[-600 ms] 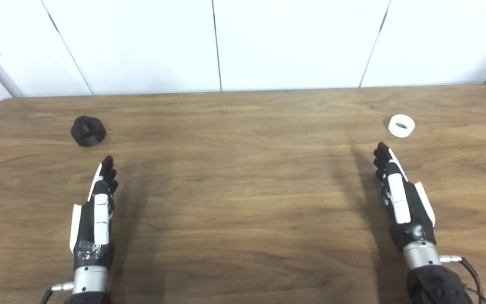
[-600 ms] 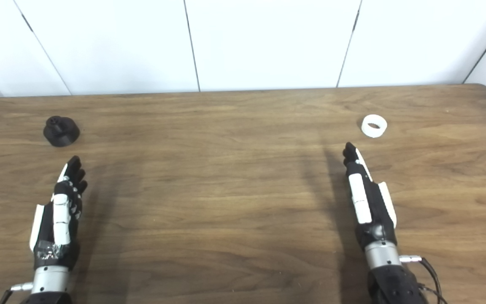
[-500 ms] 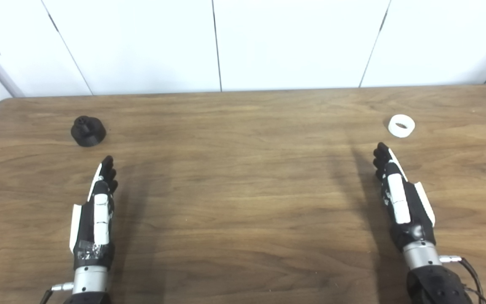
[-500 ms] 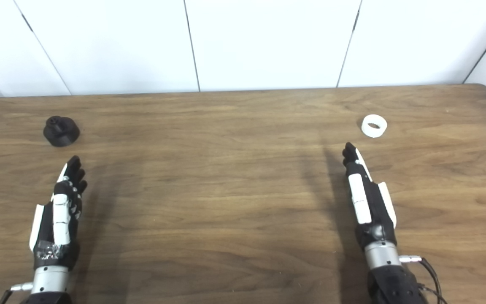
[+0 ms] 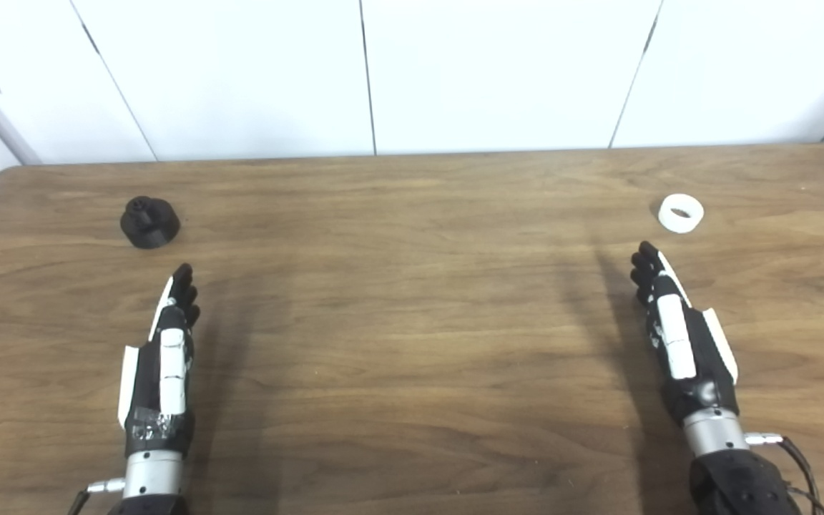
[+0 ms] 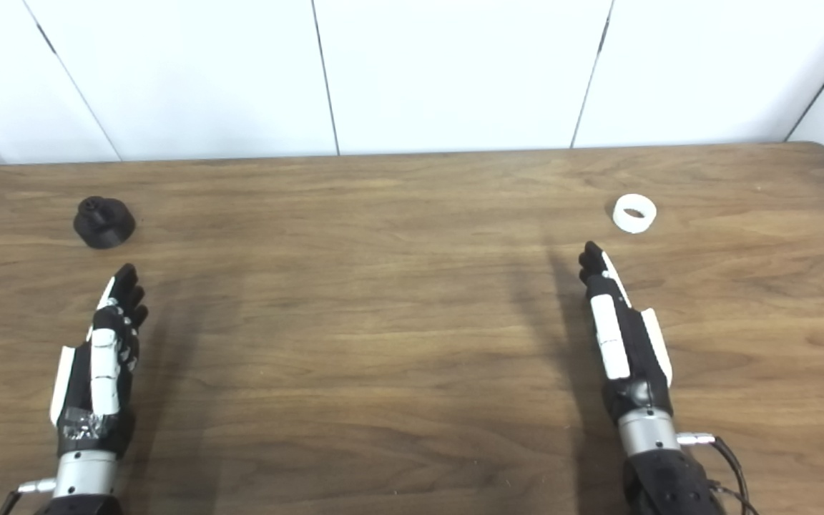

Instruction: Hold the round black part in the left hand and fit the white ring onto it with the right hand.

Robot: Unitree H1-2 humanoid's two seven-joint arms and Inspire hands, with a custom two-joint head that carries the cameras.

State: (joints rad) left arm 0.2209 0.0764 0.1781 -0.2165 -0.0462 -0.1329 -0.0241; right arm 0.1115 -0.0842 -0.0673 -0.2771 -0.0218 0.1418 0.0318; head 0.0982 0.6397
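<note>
Desk (image 5: 412, 343): brown wood-grain top, matte, rounded far corners, white panelled wall (image 5: 498, 71) behind with dark seams.

Round black part (image 5: 149, 222): matte black, squat, flared base with a small knob on top. Stands upright on the desk, far left, alone.

White ring (image 5: 681, 213): short, thick-walled, smooth white band, open hole facing up. Lies flat on the desk, far right, well apart from the black part.

Left robot hand (image 5: 163, 357): black body with white plates, silver wrist collar, a patch of crinkled tape near the wrist. Stretched forward edge-on over the desk, fingers straight and lying close together, holding nothing. Fingertips point at the black part but stop short of it, a clear gap between.

Right robot hand (image 5: 680, 336): same build, cable at the wrist. Also extended edge-on, fingers straight, nothing in its grasp. Fingertips sit near the white ring, just below and left of it, not touching.

Both hands cast long shadows on the wood.
</note>
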